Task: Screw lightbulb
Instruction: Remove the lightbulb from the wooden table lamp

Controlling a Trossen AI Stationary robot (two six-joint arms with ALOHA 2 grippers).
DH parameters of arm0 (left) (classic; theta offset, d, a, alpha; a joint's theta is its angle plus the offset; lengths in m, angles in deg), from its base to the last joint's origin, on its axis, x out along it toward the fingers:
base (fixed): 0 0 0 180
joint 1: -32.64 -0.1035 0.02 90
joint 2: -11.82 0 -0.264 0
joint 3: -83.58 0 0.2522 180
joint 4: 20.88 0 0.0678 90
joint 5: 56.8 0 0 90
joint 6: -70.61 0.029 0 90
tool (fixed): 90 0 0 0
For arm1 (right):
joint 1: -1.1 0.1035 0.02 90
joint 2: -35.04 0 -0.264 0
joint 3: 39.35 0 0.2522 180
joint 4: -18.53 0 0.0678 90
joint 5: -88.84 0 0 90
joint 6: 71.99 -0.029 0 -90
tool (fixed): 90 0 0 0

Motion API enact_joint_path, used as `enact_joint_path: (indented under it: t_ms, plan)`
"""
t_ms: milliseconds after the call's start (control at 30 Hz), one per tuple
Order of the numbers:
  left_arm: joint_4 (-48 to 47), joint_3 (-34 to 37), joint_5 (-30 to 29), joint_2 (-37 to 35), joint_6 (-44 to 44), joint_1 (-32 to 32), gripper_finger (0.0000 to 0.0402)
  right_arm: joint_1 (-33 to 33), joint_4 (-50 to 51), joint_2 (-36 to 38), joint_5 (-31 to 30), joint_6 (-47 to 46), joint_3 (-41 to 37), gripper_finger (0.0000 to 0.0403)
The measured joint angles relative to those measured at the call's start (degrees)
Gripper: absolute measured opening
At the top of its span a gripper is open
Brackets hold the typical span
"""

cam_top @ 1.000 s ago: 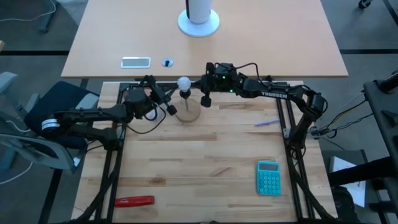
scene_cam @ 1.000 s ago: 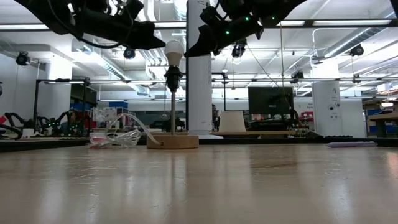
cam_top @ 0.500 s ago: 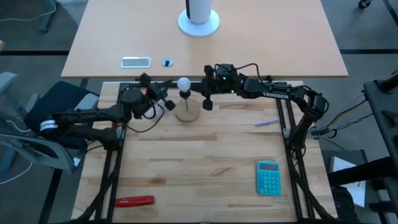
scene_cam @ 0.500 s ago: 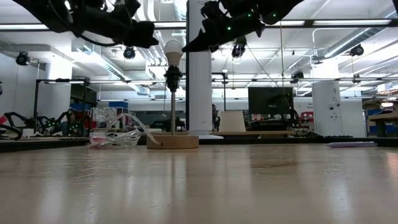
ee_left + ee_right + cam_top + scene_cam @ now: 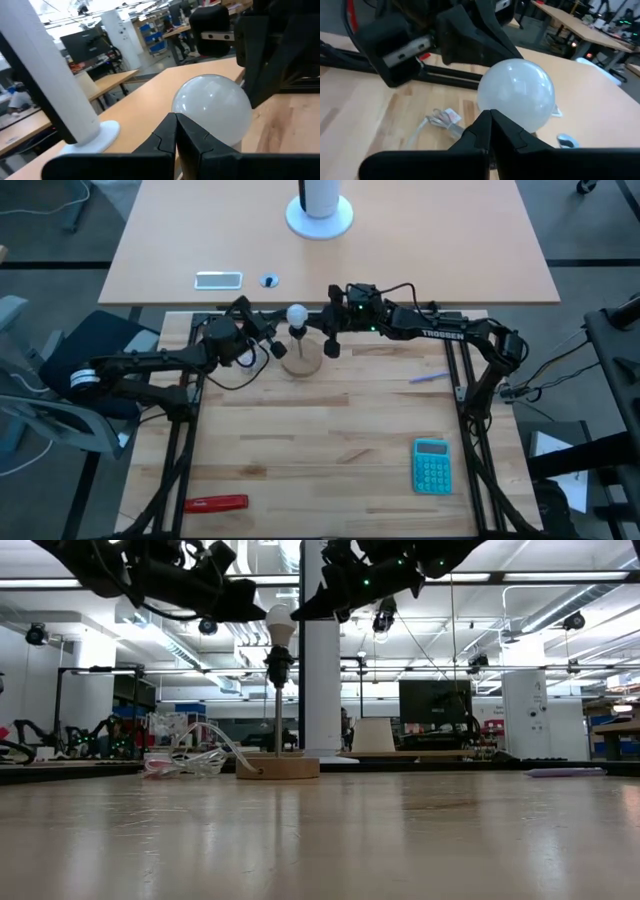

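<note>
The small white lightbulb [image 5: 296, 313] sits upright in the dark socket [image 5: 277, 665] of a thin stand on a round wooden base [image 5: 302, 361], at the far middle of the table. My left gripper [image 5: 272, 344] is shut and stands level at the bulb's left side. The bulb fills the left wrist view [image 5: 212, 112] just beyond its fingertips. My right gripper [image 5: 330, 342] is shut and stands at the bulb's right side. The bulb [image 5: 516, 95] shows just past its fingertips too. In the low view both fingertips flank the bulb [image 5: 280, 623]. My left gripper's shut fingertips [image 5: 258, 608] come level from the table's left, close against the bulb's left side; I cannot tell whether they touch it. My right gripper's shut fingertips [image 5: 300, 612] come slanting down from the table's right, close to the bulb's right side; I cannot tell whether they touch it.
A large white cylinder on a round base [image 5: 320, 210] stands on the far table, and a clear plastic bag [image 5: 218, 279] lies just left of the lamp's wooden base. A teal calculator [image 5: 432, 465] lies near right, a red tool [image 5: 216, 503] near left, and a pale pen [image 5: 428, 377] at the right.
My left gripper has hardly moved, staying close to the bulb's left side. The bulb and stand have stayed in place.
</note>
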Motion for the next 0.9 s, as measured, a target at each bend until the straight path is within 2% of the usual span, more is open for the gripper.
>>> enact_joint_path:
  t_ms: [200, 300, 367, 500, 633, 700, 900]
  plan:
    - [-5.42, -0.59, 2.73, -2.41, -3.26, 0.63, 0.0, -0.32, 1.42, 0.22, -3.82, 0.39, 0.0, 0.0002]
    - [-8.91, -0.37, 8.06, -4.97, -4.45, 1.45, 0.0, -0.81, 1.65, 0.18, -5.26, 0.4, 0.11, 0.0002]
    - [-10.77, -0.28, 9.64, -6.81, -4.87, 1.64, 0.0, -0.9, 2.83, 0.08, -5.93, 0.46, -0.02, 0.0002]
    - [-12.59, -0.18, 6.46, -10.0, -4.89, 1.53, 0.0, -0.91, 4.6, 0.6, -4.68, 1.38, 0.0, 0.0002]
    - [-12.39, 0.16, 1.25, -10.43, -3.3, 1.42, 0.0, -0.77, 4.86, 0.66, -0.4, 3.04, 0.0, 0.0002]
    - [-11.14, 0.14, -0.81, -9.83, -2.5, 0.98, 0.0, -0.38, 3.36, 0.73, 1.18, 2.74, 0.0, 0.0002]
    - [-5.37, 0.14, -0.78, -4.35, -2.27, 0.24, 0.0, -0.04, 0.48, 0.12, 1.37, 1.42, 0.0, 0.0002]
